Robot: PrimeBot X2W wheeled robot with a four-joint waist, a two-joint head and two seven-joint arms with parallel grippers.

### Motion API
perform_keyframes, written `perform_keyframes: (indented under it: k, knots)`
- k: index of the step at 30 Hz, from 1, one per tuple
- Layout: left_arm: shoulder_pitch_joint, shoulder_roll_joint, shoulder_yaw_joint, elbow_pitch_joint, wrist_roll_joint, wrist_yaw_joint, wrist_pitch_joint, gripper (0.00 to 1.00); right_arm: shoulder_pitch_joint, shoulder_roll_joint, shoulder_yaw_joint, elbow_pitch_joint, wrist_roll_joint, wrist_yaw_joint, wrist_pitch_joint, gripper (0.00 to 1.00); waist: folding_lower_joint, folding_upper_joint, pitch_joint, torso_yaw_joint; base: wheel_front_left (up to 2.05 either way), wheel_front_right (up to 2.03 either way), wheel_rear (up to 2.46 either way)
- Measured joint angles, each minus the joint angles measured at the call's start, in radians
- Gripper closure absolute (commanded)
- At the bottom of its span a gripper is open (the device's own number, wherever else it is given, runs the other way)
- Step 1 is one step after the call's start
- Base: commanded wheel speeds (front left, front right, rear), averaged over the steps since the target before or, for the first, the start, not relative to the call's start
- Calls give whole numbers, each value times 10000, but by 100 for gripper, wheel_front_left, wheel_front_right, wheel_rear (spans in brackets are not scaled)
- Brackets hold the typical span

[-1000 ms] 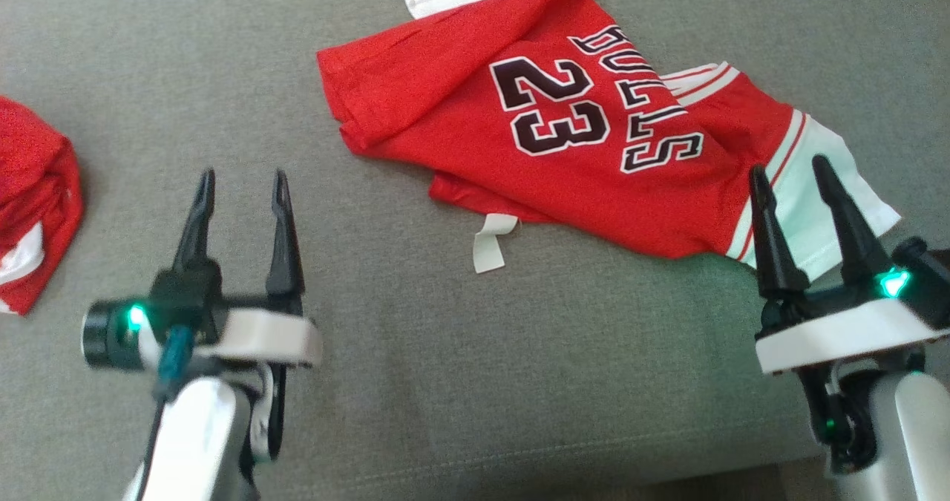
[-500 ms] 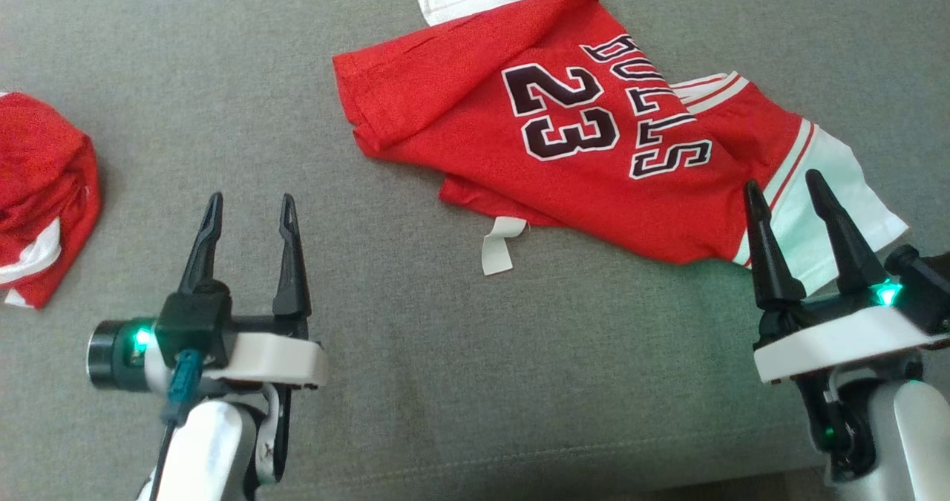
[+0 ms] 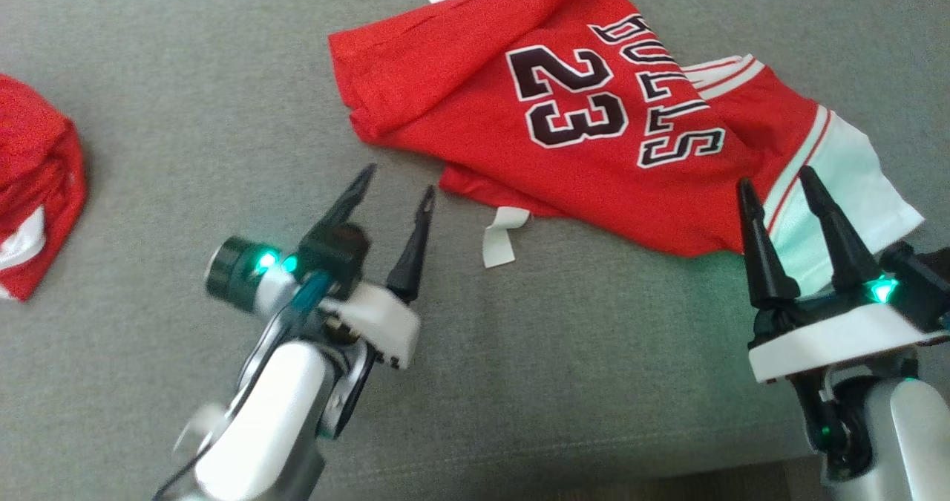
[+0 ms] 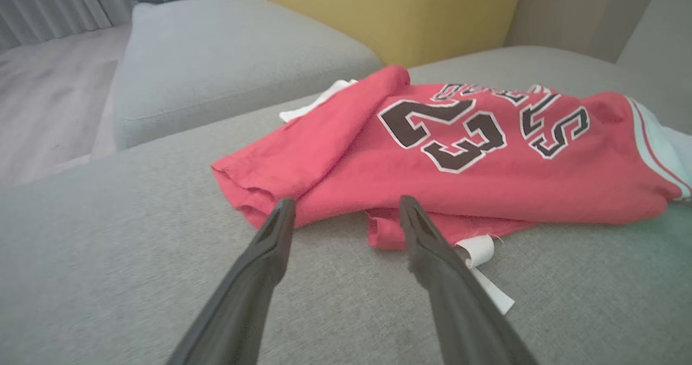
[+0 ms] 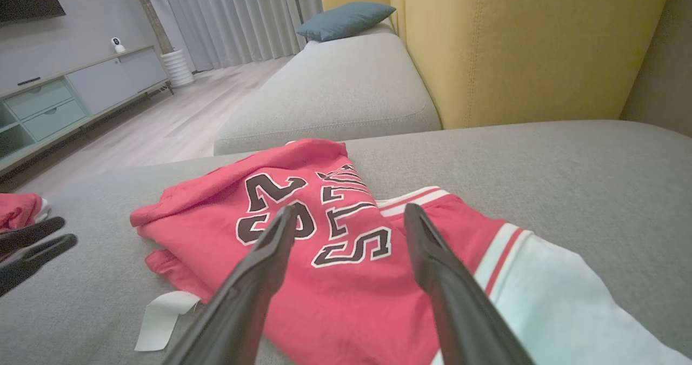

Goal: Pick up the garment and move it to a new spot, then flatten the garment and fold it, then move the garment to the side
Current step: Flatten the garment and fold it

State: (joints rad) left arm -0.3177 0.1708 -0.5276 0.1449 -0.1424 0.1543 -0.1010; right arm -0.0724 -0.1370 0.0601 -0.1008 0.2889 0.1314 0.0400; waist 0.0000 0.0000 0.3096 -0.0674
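Note:
The garment (image 3: pixel 594 167) is a red jersey with white sleeves and a black "23", lying rumpled on the grey sofa seat (image 3: pixel 185 100); it also shows in the left wrist view (image 4: pixel 486 176) and the right wrist view (image 5: pixel 346 278). A white tag (image 3: pixel 501 237) sticks out from its near edge. My left gripper (image 3: pixel 397 178) stands open, tips just short of the jersey's near left corner, nothing between the fingers. My right gripper (image 3: pixel 775 178) is open too, poised over the white sleeve (image 3: pixel 853 182) at the jersey's right end.
A second red cloth bundle (image 3: pixel 33 189) lies at the left edge of the seat. Beyond the seat stand another grey cushion (image 5: pixel 335 89) and a yellow sofa back (image 5: pixel 513 46). Bare grey fabric lies between the grippers.
My left arm has swung right and forward, bringing its open gripper close to the jersey's near left edge. The right gripper has barely moved. The camera shifted slightly.

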Motion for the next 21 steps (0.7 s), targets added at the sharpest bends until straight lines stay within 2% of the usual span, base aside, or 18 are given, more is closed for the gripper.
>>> perform_keyframes:
  k: [4,9,14,16,17,21]
  knots:
    - [-763,-322,-326,1041,-29,-433,717,0,-10,2,111,46,4,0,-6,0,0,0,168,-234,0,0,0]
    - [-1280,-616,-370,2318,-531,-790,1097,0,-35,19,167,222,19,0,-50,0,0,0,349,-589,0,0,0]
    - [-1835,-796,-274,3237,-830,-880,1076,0,-73,33,188,345,104,0,-150,0,0,0,457,-896,0,0,0]
    - [-1945,-828,-150,3524,-978,-932,984,73,-103,54,186,391,105,0,-151,0,0,0,467,-982,0,0,0]
    - [-2004,-830,-138,3684,-995,-941,980,100,-111,59,184,412,107,0,-157,0,0,0,464,-1011,0,0,0]
    - [-2019,-826,-107,3904,-1074,-1012,731,100,-115,84,151,456,109,0,-236,0,0,0,415,-1034,0,0,0]
